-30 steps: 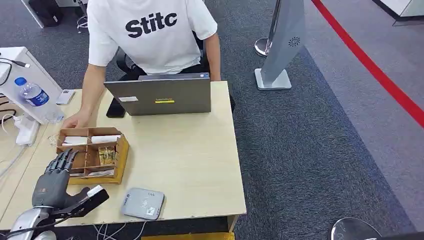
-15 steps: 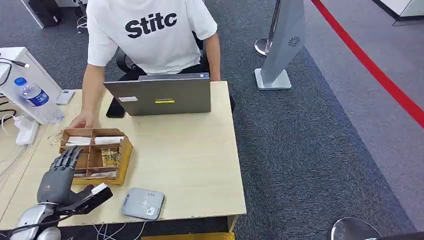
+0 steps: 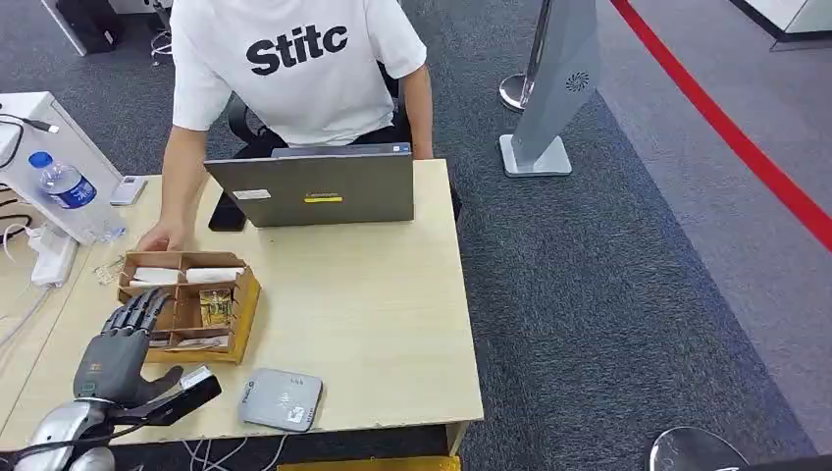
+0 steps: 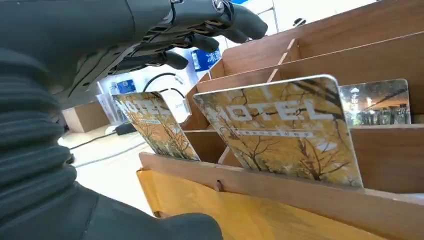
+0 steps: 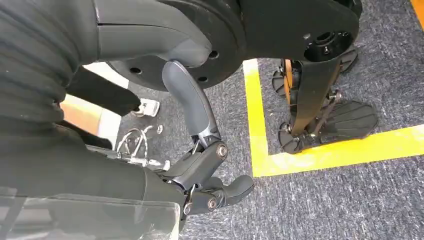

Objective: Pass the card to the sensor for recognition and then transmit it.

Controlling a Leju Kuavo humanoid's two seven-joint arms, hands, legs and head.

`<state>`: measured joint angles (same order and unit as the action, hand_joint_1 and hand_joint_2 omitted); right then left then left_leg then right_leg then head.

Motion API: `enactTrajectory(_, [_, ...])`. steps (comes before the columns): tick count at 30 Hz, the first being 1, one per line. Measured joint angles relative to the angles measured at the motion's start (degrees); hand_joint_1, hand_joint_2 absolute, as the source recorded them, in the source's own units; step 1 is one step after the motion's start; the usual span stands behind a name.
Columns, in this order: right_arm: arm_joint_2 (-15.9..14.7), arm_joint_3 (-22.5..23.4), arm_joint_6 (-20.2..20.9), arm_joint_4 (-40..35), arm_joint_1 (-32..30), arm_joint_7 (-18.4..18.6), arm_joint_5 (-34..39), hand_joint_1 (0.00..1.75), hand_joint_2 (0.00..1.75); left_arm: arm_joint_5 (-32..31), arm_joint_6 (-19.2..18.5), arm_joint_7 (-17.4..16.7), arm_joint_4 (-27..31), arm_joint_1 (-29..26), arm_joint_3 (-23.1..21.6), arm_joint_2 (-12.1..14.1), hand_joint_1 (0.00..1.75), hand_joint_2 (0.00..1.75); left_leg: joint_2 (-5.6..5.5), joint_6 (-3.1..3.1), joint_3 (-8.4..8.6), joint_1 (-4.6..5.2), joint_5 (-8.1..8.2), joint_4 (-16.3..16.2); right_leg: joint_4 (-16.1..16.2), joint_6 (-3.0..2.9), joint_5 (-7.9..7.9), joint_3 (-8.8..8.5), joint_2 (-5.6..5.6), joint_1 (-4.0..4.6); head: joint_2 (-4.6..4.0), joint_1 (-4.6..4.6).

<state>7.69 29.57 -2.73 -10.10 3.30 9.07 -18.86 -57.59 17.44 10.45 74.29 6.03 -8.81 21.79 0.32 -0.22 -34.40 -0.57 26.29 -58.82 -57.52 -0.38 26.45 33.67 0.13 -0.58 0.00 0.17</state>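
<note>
A wooden divided box (image 3: 238,312) sits on the table's left part, with a yellow hotel card (image 3: 214,306) upright in a middle slot. Close up, two yellow hotel cards (image 4: 285,131) (image 4: 150,125) and a paler one (image 4: 376,102) stand in the box (image 4: 310,200). My left hand (image 3: 116,351) hovers at the box's left side, its fingers (image 4: 200,22) spread above the compartments and holding nothing. The grey card sensor (image 3: 282,399) lies by the table's front edge, right of that hand. My right hand (image 5: 207,175) hangs over the carpet, holding nothing.
A person in a white T-shirt (image 3: 294,69) sits behind a grey laptop (image 3: 314,186), one hand (image 3: 159,236) resting on the table just behind the box. A water bottle (image 3: 63,184) and a white stand are at the far left. The table (image 3: 373,304) ends at the right.
My left hand has shifted a little to the right at the box's left side. The box has slid slightly right, and the person's hand has slid a little right.
</note>
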Motion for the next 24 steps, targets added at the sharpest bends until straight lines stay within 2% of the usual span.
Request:
enactTrajectory(13, [0.0, 0.3, 0.0, 0.0, 0.0, 0.0, 0.0, 0.00, 1.75, -0.2, 0.0, -0.1, 0.0, -0.2, -0.8, 0.9, 0.00, 1.75, 0.00, 0.00, 0.00, 0.00, 0.00, 0.0, 0.0, 0.00, 0.00, -0.01, 0.00, 0.00, 0.00, 0.00])
enactTrajectory(24, [0.0, 0.8, 0.0, 0.0, 0.0, 0.1, -0.2, 0.00, 1.75, 1.2, 0.5, -1.1, 3.5, -3.3, -0.2, 4.0, 0.00, 1.75, 0.00, 0.00, -0.01, -0.02, 0.00, 0.0, 0.0, 0.00, 0.01, -0.01, 0.00, 0.02, -0.02, -0.02])
